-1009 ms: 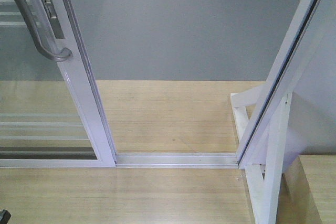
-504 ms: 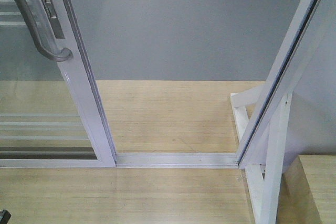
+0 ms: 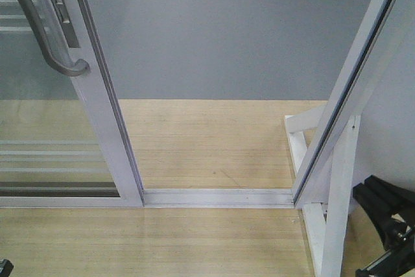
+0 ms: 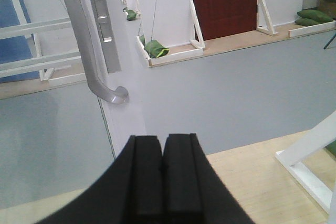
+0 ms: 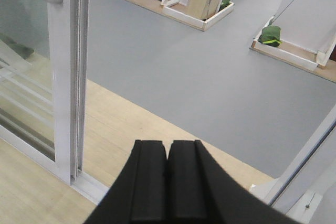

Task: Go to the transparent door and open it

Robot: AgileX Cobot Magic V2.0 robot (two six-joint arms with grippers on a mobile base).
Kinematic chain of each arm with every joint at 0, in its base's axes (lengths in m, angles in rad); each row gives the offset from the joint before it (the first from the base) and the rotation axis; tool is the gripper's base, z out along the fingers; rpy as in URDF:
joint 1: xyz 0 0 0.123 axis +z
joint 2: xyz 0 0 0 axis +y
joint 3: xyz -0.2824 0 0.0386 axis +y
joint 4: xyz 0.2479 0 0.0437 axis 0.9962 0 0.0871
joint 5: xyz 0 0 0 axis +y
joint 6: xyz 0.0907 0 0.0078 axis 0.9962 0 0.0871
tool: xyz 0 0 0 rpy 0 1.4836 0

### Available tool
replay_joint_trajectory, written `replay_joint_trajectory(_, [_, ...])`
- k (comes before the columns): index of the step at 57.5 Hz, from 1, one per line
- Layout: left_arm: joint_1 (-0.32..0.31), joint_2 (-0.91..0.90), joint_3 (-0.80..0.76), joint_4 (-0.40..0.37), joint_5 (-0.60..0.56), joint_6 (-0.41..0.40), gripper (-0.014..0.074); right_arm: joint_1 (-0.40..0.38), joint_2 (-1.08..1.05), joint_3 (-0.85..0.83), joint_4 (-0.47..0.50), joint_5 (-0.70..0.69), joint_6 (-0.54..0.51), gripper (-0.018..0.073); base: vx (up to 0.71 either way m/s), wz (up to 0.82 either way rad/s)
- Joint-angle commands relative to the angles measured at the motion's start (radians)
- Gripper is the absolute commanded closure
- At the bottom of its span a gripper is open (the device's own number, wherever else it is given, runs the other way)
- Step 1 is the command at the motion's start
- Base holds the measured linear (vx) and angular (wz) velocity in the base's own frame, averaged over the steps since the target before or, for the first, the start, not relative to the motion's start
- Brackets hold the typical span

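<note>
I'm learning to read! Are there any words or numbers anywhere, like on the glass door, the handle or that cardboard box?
None: no words, numbers or signs can be read in any view.
The transparent door, its handle and the lock plate are bare.
The cardboard box shows no readable print.

No legible text, labels, brand marks, nos. or signs in any view. Checked the tall clear-glass sliding door in white metal frame (image 3: 97, 105) incl. its lock plate: unmarked.
</note>
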Motion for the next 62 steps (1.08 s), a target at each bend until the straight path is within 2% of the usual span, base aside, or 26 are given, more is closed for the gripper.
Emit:
replay_joint_trajectory(1, [-0.002, -0.013, 0.023, -0.002, -0.08, 0.001, 0.0602, -0.02, -0.027, 0.023, 0.019, -0.153, 0.01, 0.0559, 0.0, 0.0])
replay_joint_trajectory(12, [-0.002, -0.013, 0.023, -0.002, -0.08, 0.001, 0.0602, -0.199, -0.16, 0.094, 0.048, -0.152, 0.033, 0.0559, 0.0, 0.0])
replay_joint_trajectory(23, [-0.002, -0.013, 0.023, -0.002, -0.08, 0.001, 0.0602, -0.286, -0.307, 0.102, 0.039, -0.069, 0.049, 0.0559, 0.0, 0.0])
replay_joint_trajectory(62, [-0.002, -0.013, 0.023, -0.002, -0.073, 0.001, 0.0602, -0.289, -0.302, 0.102, 0.039, -0.066, 0.049, 0.0559, 0.0, 0.0])
